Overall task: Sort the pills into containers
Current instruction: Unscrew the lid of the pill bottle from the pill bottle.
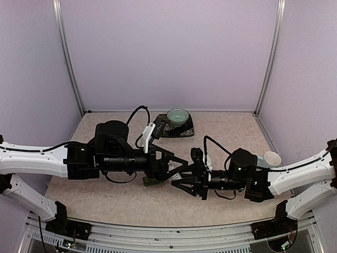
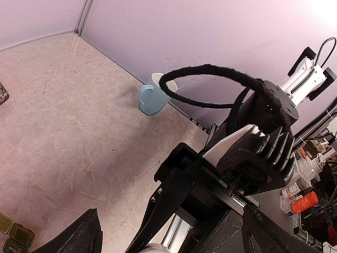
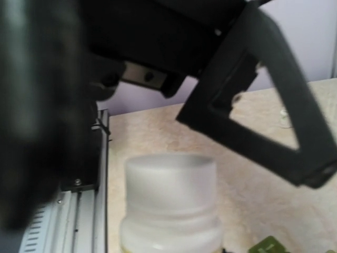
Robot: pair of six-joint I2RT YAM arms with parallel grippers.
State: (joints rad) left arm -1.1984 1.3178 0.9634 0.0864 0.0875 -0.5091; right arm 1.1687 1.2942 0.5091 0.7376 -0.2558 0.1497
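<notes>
Dark green containers (image 2: 20,234), closed, contents hidden

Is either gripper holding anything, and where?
The right gripper seems to hold the bottle low on its body; the grip itself is hidden. The left gripper is open, empty.

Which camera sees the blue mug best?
The left wrist view: the mug stands mostly clear, partly behind a black cable. In the top view the mug looks small, partly behind the right arm. The right wrist view misses it.
</notes>
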